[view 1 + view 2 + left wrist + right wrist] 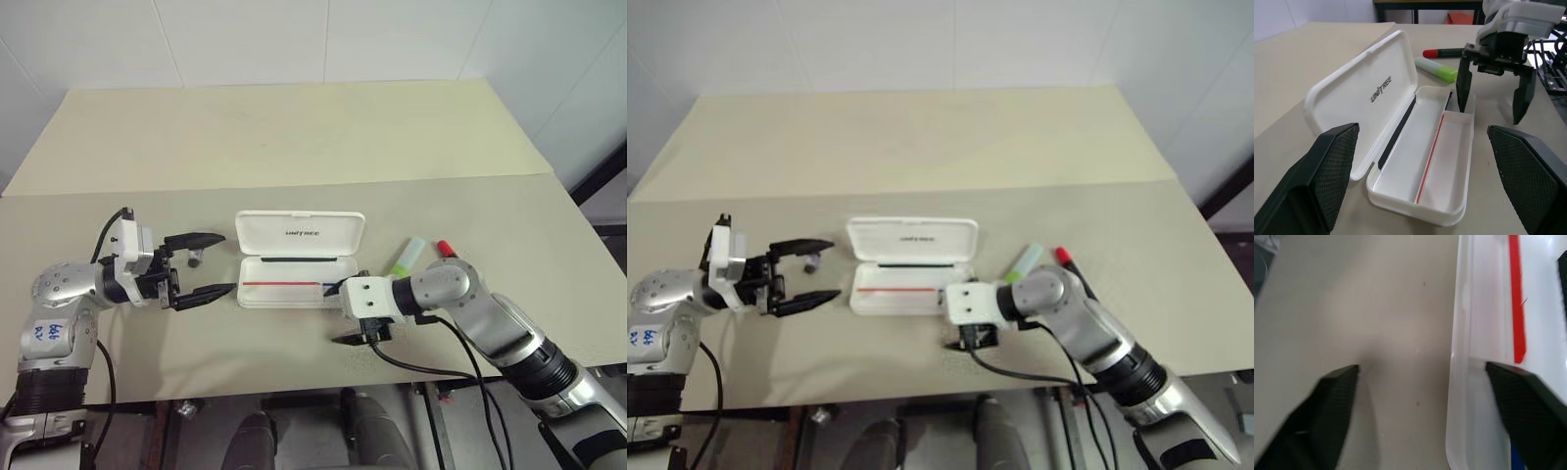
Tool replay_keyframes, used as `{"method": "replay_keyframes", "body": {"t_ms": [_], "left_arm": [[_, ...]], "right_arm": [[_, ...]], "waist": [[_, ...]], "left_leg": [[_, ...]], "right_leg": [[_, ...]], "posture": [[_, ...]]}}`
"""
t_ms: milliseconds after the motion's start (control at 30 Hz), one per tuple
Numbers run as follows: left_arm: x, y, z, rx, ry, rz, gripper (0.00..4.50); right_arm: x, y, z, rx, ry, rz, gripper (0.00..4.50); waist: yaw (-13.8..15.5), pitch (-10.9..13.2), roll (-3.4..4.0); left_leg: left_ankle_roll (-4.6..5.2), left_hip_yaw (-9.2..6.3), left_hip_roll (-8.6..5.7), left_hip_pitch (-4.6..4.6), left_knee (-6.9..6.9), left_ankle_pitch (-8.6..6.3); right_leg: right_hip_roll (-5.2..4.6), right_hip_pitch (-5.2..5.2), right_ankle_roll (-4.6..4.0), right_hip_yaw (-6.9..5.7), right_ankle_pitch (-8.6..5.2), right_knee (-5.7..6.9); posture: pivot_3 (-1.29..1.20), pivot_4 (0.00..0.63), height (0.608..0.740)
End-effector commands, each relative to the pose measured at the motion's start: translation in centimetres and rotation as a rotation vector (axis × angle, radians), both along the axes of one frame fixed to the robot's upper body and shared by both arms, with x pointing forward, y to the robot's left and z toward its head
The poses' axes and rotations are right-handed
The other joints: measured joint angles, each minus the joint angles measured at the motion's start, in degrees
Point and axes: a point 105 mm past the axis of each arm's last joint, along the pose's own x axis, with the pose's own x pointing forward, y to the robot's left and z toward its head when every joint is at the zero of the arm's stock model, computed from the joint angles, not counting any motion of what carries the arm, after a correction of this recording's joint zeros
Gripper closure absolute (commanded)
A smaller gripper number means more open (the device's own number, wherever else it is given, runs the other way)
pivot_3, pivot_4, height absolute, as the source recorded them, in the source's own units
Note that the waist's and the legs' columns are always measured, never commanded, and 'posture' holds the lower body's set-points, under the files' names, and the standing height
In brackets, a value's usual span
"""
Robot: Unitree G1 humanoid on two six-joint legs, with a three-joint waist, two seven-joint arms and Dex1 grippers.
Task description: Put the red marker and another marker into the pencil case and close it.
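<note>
Left eye view: pencil case (299, 259) lies open mid-tabletop (294, 137), lid (301, 233) laid back toward the far side w/ dark lettering up, tray (289, 292) toward the robot. Tray holds no markers; only the printed red-and-blue stripe along its floor.

Green marker (409, 256) and red marker (447, 247) lie on the tabletop just right of the case, side by side, angled, neither inside. Right arm's wrist crosses in front of them, so their near ends are partly hidden in the head views; left wrist view shows both clear, the green marker beside the case's far end, the red marker just beyond it.

Right gripper (357, 314) sits at the tray's right end, pointing left and tilted down, fingers spread wide, nothing between them. Left wrist view shows one finger at or just over the tray's end rim, other outside over bare tabletop; contact can't tell. Its cable trails off the near edge.

Left gripper (208, 265) hovers level just left of the case, pointing at it, fingers wide, empty, small gap to the case's left end.

Room: far half of the tabletop bare, a seam running across behind the lid. Bare strip between tray and near edge. Right of the markers open surface to the right edge.
</note>
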Motion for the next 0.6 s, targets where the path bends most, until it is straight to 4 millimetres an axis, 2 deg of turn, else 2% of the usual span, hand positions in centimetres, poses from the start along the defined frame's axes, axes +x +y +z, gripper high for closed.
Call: {"method": "replay_keyframes", "body": {"t_ms": [33, 167, 333, 467, 600], "left_arm": [[0.2, -0.4, 0.8, -0.015, -0.034, -0.018, 0.00], [0.3, -0.7, 0.8, -0.024, -0.036, -0.033, 0.00], [0.0, -0.8, 0.8, -0.040, -0.038, -0.048, 0.00], [-0.3, -0.7, 0.5, -0.037, -0.030, -0.043, 0.00], [-0.3, -1.0, 0.2, -0.040, -0.024, -0.045, 0.00]], "right_arm": [[-0.6, -0.1, 2.1, 0.061, -0.041, 0.011, 0.04], [-0.6, -1.2, 3.9, 0.117, -0.045, -0.040, 0.04], [0.2, -4.2, 7.3, 0.224, -0.067, -0.177, 0.04], [1.5, -8.7, 9.7, 0.284, -0.103, -0.387, 0.04], [2.8, -13.3, 9.0, 0.233, -0.100, -0.613, 0.04]], "waist": [[0.0, 0.0, 0.00], [0.1, 0.0, 0.00], [0.3, 0.0, -0.01], [0.9, 0.0, -0.01], [1.3, 0.0, -0.01]], "left_leg": [[0.00, 0.00, 0.00, 0.00, 0.01, 0.00], [0.00, 0.00, 0.00, 0.00, 0.11, 0.00], [0.00, 0.00, 0.00, 0.00, 0.12, 0.00], [0.00, 0.00, -0.01, 0.00, 0.13, 0.00], [0.00, 0.01, 0.00, -0.01, 0.11, 0.00]], "right_leg": [[0.00, 0.00, 0.00, 0.00, 0.00, 0.02], [0.00, 0.01, -0.01, 0.00, 0.00, 0.10], [0.00, 0.00, -0.10, 0.01, -0.05, 0.12], [0.00, 0.01, -0.24, 0.02, -0.13, 0.10], [0.00, 0.01, -0.32, 0.01, -0.18, 0.06]], "posture": [[0.00, 0.150, 0.740], [0.00, 0.150, 0.740], [0.00, 0.150, 0.740], [0.00, 0.150, 0.740], [0.00, 0.150, 0.740]]}}
